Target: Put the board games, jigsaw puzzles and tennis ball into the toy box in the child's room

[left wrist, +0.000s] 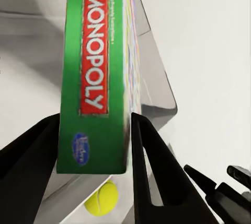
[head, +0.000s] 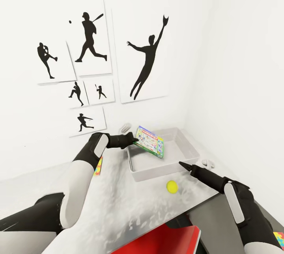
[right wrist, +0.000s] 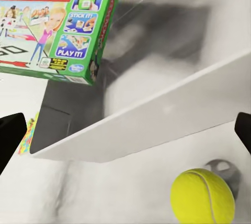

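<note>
**Head view: board game over toy box, release pending**

Left gripper point(head: 134, 140) clamped on the green-edged Monopoly board game point(head: 150, 142), fingers pinching the box across its thin edge. Confirmed from left wrist view: both dark fingers point(left wrist: 149, 156) pressed flat against opposite faces of the box point(left wrist: 94, 78), no gap.

Game held tilted, sticking out ahead of the gripper over the near-left corner of the toy box point(head: 185, 149). Apart from the tray floor, not resting on it yet. Tray interior under it looks bare.

Right gripper point(head: 185, 165) spread wide, holding nothing. Fingertips seen at opposite edges of right wrist view, tray wall point(right wrist: 157, 125) ahead between them, game point(right wrist: 57, 25) beyond and above that wall. Tennis ball point(head: 172, 186) on the table point(head: 130, 206), just beside and below the right gripper, outside the tray wall.

Jigsaw puzzle point(head: 98, 167) partly hidden under the left forearm, on the table behind the left gripper. Second colourful sheet at frame corner behind the right arm; probably the other puzzle, cannot tell for sure.

Step judged: placing this board game. Next: lower and level the box further inside the rim, then open fingers. Risk: releasing now could leave it hung on the wall or tipping out. Ball an easy follow-up for the right gripper.
</note>
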You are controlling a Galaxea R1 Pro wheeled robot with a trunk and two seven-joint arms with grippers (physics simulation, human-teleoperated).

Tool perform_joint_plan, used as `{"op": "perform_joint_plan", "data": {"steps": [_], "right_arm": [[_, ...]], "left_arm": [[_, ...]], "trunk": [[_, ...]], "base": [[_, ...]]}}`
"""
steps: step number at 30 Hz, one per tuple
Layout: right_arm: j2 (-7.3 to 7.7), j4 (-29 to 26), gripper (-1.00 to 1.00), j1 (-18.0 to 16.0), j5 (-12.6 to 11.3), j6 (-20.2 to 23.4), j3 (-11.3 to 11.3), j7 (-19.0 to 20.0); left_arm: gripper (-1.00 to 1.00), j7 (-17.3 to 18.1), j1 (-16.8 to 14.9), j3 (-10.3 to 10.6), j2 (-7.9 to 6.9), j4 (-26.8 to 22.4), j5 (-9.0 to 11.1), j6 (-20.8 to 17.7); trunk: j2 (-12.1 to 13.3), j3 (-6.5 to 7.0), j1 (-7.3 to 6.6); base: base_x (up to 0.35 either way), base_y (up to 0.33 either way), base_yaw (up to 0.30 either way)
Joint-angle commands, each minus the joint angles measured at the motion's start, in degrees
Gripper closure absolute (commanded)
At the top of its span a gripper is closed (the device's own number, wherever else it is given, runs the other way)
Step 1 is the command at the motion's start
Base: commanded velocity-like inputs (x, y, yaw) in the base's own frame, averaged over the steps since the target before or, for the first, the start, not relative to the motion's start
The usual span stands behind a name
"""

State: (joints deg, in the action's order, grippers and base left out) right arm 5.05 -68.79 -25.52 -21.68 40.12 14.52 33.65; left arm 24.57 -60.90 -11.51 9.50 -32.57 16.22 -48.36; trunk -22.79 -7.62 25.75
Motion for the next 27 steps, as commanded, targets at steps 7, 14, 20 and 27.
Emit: {"op": "perform_joint_plan", "data": {"steps": [7,14,20,27], "right_arm": [[-0.04,0.0,-1.00,-0.1,-0.2,0.4,0.1,0.1],[-0.04,0.0,-1.00,-0.1,-0.2,0.4,0.1,0.1],[-0.04,0.0,-1.00,-0.1,-0.2,0.4,0.1,0.2],[-0.04,0.0,-1.00,-0.1,-0.2,0.4,0.1,0.2]], "left_arm": [[-1.00,0.4,0.0,-0.1,-0.06,-0.1,-0.2,-0.5],[-1.00,0.4,0.0,-0.1,-0.11,-0.2,-0.2,-0.5],[-1.00,0.5,0.0,-0.1,-0.20,-0.5,-0.2,-0.5],[-1.00,0.5,0.0,0.0,-0.26,-0.6,-0.2,-0.5]], "trunk": [[-0.1,-0.13,0.04],[-0.1,-0.13,0.04],[-0.1,-0.13,0.04],[-0.1,-0.13,0.04]], "base": [[0.000,0.000,0.000],[0.000,0.000,0.000],[0.000,0.000,0.000],[0.000,0.000,0.000]]}}
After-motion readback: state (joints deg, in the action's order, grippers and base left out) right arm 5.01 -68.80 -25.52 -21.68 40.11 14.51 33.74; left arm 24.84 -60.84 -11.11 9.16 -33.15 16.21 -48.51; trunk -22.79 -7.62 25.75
